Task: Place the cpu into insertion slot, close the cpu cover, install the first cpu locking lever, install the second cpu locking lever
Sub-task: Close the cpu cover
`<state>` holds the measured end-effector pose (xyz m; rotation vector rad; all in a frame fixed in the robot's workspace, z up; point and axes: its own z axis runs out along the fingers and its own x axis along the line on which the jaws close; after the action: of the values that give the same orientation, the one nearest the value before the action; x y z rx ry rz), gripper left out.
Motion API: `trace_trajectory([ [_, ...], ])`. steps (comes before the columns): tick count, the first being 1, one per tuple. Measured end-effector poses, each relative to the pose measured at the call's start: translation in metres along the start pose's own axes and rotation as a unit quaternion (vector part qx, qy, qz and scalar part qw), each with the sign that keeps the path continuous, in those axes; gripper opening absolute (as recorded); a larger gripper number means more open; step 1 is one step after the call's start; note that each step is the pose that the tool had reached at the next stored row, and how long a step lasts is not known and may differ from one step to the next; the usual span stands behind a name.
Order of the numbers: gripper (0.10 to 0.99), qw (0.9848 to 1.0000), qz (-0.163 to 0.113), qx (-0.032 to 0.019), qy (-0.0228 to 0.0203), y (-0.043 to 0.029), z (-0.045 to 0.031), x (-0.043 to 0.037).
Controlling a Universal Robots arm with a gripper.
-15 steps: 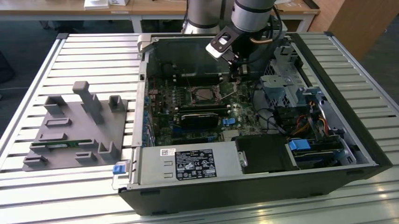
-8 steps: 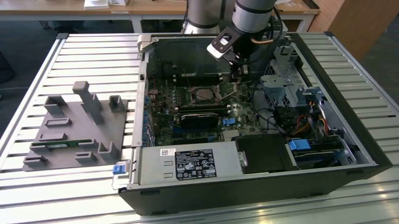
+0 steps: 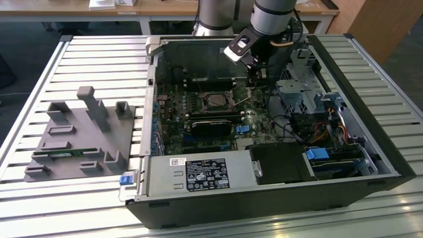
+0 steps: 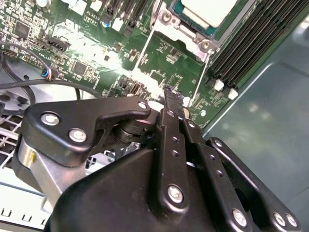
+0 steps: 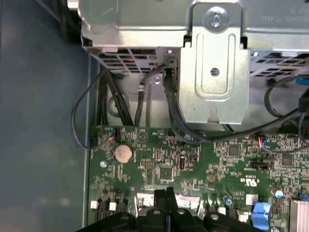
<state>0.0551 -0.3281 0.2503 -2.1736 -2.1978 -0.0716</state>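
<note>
Second wrist view shows the cpu [image 4: 205,9] lying flat in the insertion slot [image 4: 219,30], pale metal top upward. I judge it light, stiff and delicate, best taken by its edges. The gripper [image 4: 172,96] has both fingers pressed together, nothing visible between them, near the slot but apart from it.

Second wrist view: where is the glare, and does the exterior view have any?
Second wrist view: white glare patches on the dark green circuit board. Exterior view: the ribbed silver metal table shines along its near slats.
</note>
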Motion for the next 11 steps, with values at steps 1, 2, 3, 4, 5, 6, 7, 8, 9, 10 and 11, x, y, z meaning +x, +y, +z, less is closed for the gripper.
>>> trace_trajectory([
  [1,0.106,1.0,0.002,-0.0001,0.0,0.0011,0.0002,0.0],
  [2,0.106,1.0,0.002,-0.0002,0.0,0.0025,0.0004,0.0],
  [3,0.106,1.0,0.002,-0.0002,0.0,0.004,0.0005,0.0],
  [4,0.106,1.0,0.002,-0.0002,0.0001,0.0054,0.0006,0.0],
  [5,0.106,1.0,0.002,-0.0002,0.0001,0.0066,0.0007,0.0],
  [6,0.106,1.0,0.002,-0.0002,0.0001,0.0075,0.0008,0.0],
  [7,0.106,1.0,0.002,-0.0002,0.0001,0.0084,0.0008,0.0],
  [8,0.106,1.0,0.002,-0.0002,0.0,0.0094,0.0008,0.0],
  [9,0.106,1.0,0.002,-0.0002,-0.0002,0.01,0.0008,0.0],
  [10,0.106,1.0,0.002,-0.0002,-0.0003,0.0106,0.0009,0.0],
  [11,0.106,1.0,0.002,-0.0002,-0.0003,0.0113,0.001,0.0],
])
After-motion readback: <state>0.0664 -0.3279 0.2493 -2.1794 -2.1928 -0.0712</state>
